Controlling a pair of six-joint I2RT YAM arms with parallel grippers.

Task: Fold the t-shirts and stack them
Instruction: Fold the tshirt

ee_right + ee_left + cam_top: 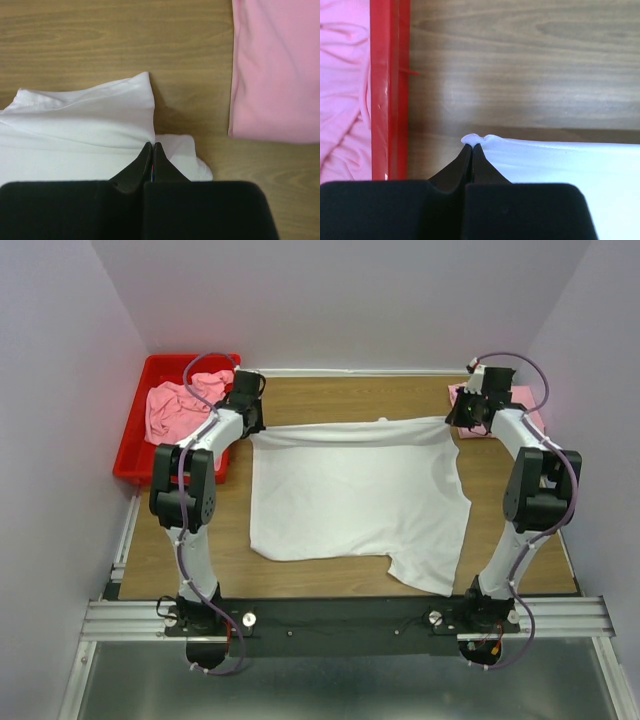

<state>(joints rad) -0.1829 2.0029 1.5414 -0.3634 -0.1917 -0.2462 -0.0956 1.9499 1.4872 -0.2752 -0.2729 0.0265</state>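
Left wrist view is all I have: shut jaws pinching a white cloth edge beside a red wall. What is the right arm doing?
Observer: The right gripper is also shut on the white t-shirt, at its far right corner.
Operator: Is the shirt lying flat?
Observer: Mostly. It is spread on the table, and its far edge runs nearly straight from the left gripper to the right one.
Operator: Anything folded already?
Observer: A pink t-shirt that looks folded lies flat just right of the right gripper, apart from the white one.
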